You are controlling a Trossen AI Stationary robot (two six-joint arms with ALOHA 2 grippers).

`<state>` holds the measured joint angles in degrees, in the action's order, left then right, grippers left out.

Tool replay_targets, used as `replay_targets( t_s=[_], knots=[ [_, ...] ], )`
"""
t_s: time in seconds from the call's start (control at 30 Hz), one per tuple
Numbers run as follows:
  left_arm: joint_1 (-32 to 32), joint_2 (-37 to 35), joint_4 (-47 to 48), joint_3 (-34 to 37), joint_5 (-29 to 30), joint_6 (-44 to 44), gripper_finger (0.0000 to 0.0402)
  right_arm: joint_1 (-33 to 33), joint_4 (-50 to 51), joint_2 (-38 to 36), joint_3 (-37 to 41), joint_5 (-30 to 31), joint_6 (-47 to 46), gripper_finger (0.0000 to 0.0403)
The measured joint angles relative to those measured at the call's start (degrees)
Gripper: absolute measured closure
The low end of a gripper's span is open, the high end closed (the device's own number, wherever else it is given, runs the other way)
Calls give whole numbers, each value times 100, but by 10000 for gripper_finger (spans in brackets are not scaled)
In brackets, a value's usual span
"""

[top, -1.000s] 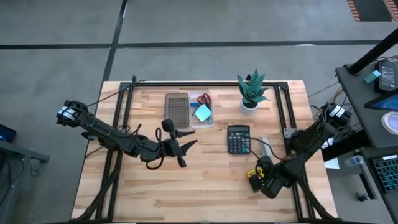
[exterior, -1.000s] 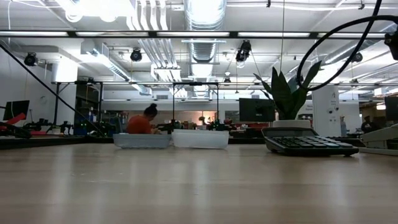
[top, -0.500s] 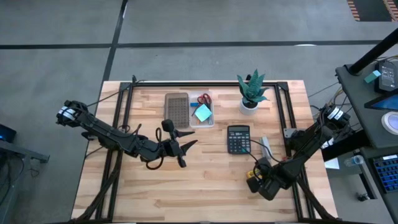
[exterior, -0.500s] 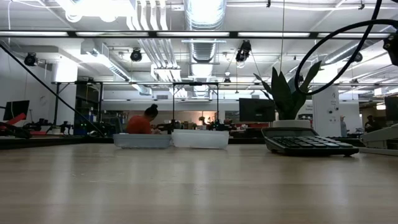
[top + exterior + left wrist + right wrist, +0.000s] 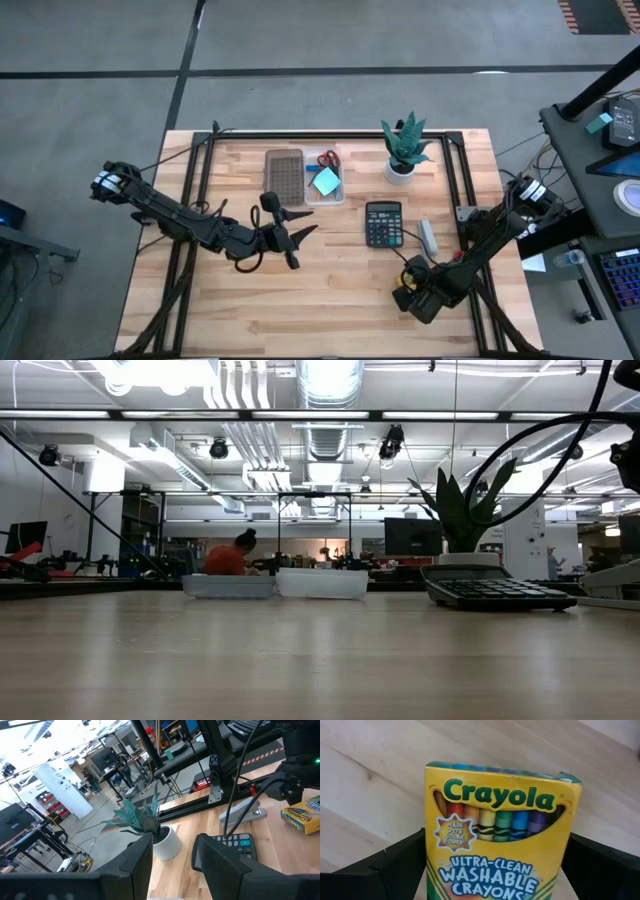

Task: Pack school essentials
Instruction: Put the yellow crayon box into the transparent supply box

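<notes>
crayon box: yellow and green, with a row of rainbow crayons
sticky pad: light blue
scissors: red handles
plant: green leaves, white pot
calculator: black
desk: light striped wood

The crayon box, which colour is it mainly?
Mainly yellow, with green lettering; the crayon box shows best in the right wrist view.

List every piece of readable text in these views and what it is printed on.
"Crayola": crayon box, front, top.
"ULTRA-CLEAN WASHABLE CRAYONS": same box, lower front.
"MADE WITH SOLAR POWER": starburst on the same box; small, only just legible.
Calculator keys: too small to read.
Crayon box print in the left wrist view: blurred, unreadable.
</notes>
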<state>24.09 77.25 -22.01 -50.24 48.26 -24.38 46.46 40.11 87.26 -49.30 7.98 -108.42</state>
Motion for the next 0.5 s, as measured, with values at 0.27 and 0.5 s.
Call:
replay_targets(
  t_s=[0.27, 0.5],
  knots=[
    [1, 0, 1, 0, 1, -2, 261, 0, 9, 9, 0, 0, 45, 24],
    [1, 0, -1, 0, 1, -4, 261, 0, 16, 9, 0, 13, 68, 71]
  ],
)
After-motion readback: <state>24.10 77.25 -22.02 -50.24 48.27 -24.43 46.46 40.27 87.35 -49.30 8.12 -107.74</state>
